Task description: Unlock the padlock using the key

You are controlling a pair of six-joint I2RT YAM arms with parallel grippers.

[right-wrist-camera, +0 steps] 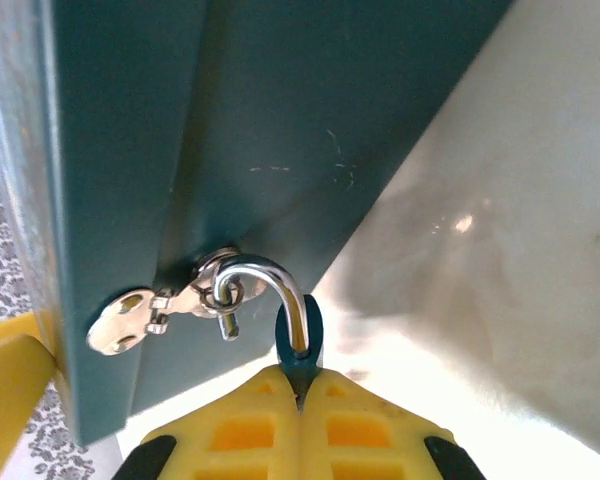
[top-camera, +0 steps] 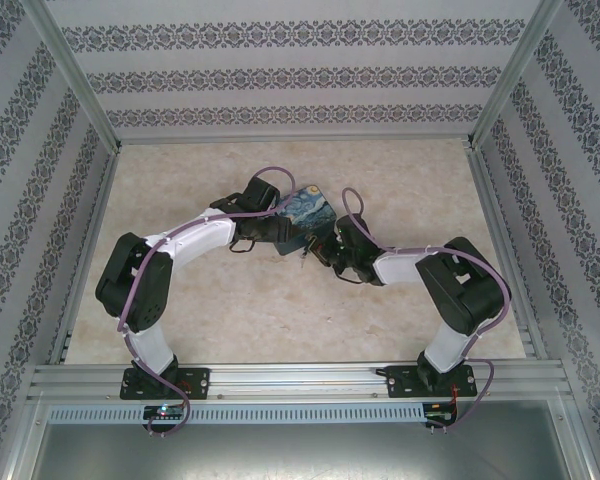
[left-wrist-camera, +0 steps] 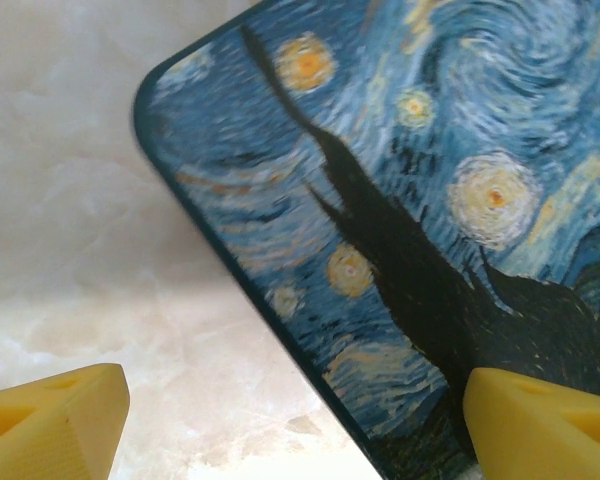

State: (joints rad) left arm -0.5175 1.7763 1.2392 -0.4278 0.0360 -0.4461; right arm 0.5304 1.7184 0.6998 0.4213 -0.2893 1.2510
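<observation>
On the table (top-camera: 280, 320), saw left pincer (left-wrist-camera: 295, 430) spread wide over a corner of the starry-night tin (left-wrist-camera: 400, 200), gripping nothing. Against the tin's plain blue side wall, noted padlock (right-wrist-camera: 300, 338) with silvery shackle (right-wrist-camera: 270, 268) hooked through the latch ring (right-wrist-camera: 218, 288), and right pincer (right-wrist-camera: 300, 395) clamped fully shut on its blue body. Logged a flat silvery latch plate fixed to the tin beside the shackle.

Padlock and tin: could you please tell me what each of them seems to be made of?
The padlock is likely metal: its shackle is mirror-bright silver and the body carries a smooth blue coat. The tin is probably printed sheet metal: glossy starry-night lid, plain teal side with fine scratches.
</observation>
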